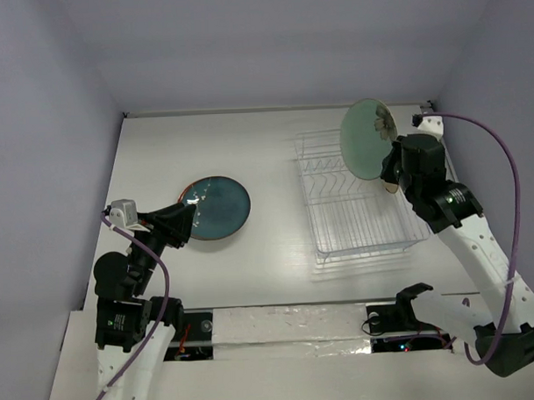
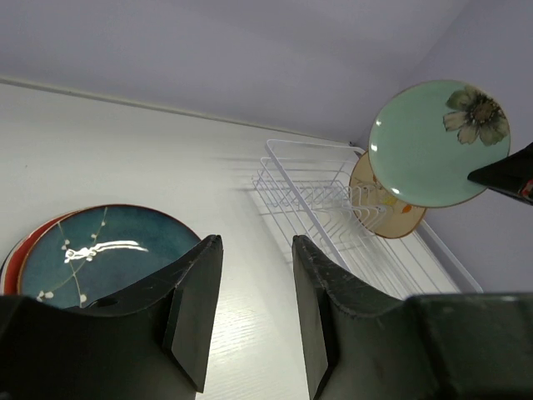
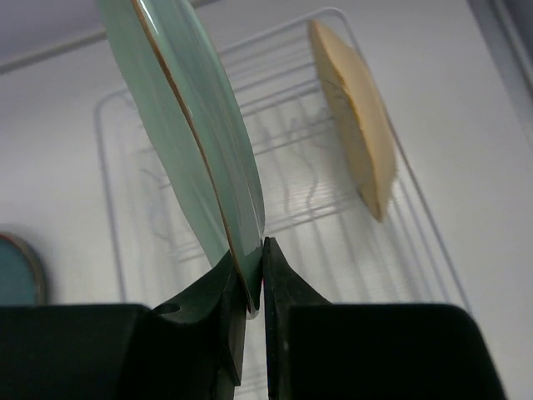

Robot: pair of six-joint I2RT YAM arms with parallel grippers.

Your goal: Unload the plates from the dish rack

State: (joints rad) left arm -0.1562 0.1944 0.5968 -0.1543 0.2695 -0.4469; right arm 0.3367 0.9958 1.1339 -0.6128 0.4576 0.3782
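White arms [image 1: 484, 254], black joints [image 1: 122, 319], purple cables [image 1: 518, 209]

Mint green plate pinched by its rim above the dish rack

The mint green plate [image 3: 191, 125] is seen edge-on, tilted with its top leaning to the left, and its lower rim is clamped in the right gripper [image 3: 254, 267], whose two dark jaws are pressed against either face of it. A thin brown line is seen running along the plate's edge. Behind it the dish rack [image 3: 333, 242] is laid out on the white table [image 3: 50, 142], its wire tines blurred. One tan plate [image 3: 354, 125] is stood on edge in the right part of the rack, well apart from the held plate. A sliver of a dark teal plate [image 3: 17, 271] is cut off at the left border, outside the rack.
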